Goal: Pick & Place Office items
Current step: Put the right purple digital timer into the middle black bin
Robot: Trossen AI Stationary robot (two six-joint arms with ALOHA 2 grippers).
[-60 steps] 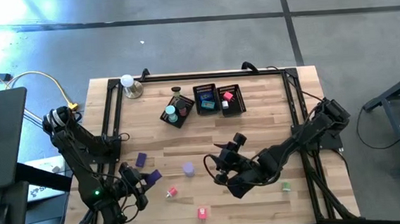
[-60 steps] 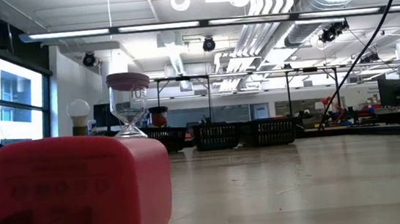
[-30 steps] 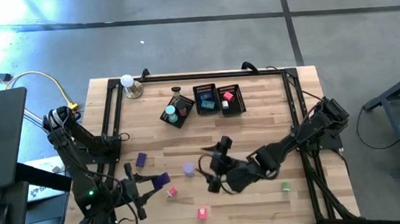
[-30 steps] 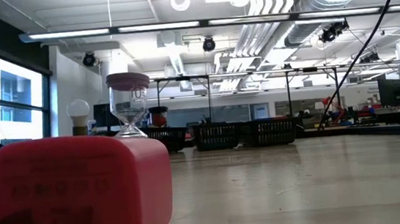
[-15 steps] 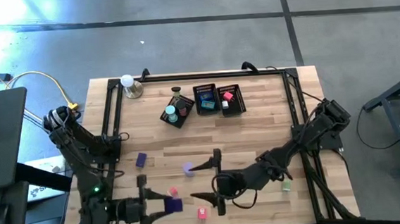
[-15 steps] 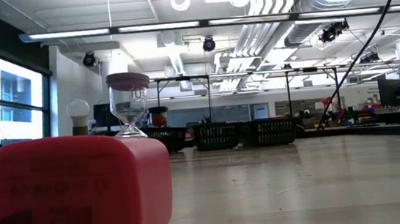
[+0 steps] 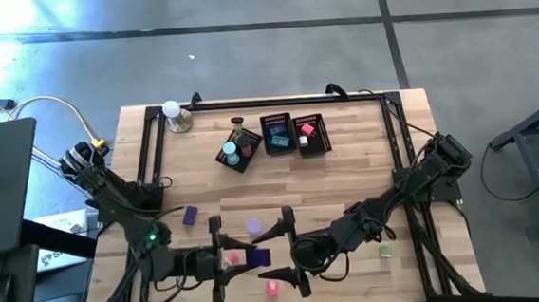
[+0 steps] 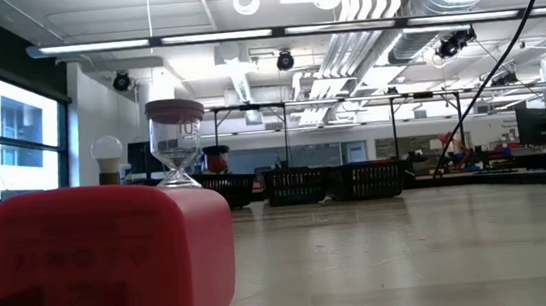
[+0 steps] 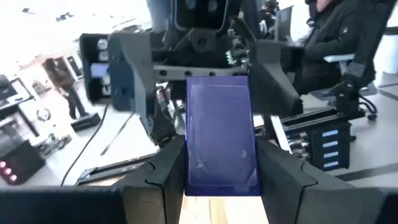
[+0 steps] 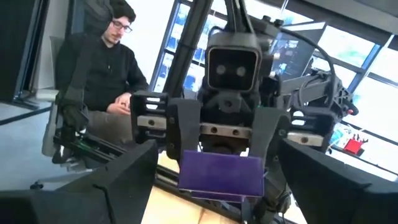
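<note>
A dark purple block (image 7: 256, 257) hangs above the table's near middle, with my left gripper (image 7: 244, 257) shut on it and pointing level toward the right. My right gripper (image 7: 267, 256) faces it from the right, level and open. Its two fingers stand wide on either side of the block without touching it. In the right wrist view the block (image 10: 221, 174) shows in the left gripper's fingers. Other office items lie on the wood: a purple block (image 7: 190, 215), a lilac cylinder (image 7: 254, 226), two pink pieces (image 7: 230, 258) (image 7: 272, 287) and a green piece (image 7: 385, 250). My left gripper pinches the purple block between its two fingers (image 9: 165, 177), on two opposite sides (image 9: 193, 174). The fingers come level from the table's left. The block is lifted clear of the table and sticks out beyond the fingertips toward my right gripper.
Three black mesh baskets (image 7: 236, 151) (image 7: 277, 133) (image 7: 311, 135) holding small pieces stand at the far middle. A white ball on a metal base (image 7: 174, 113) stands at the far left. In the low view a red block (image 8: 94, 271) fills the near left, with an hourglass (image 8: 177, 142) behind it.
My left gripper has swung from the near left toward the table's middle, risen and tipped level, carrying the purple block clear of the table. My right gripper has risen a little and turned level, so that it faces the left gripper, its fingers around the block.
</note>
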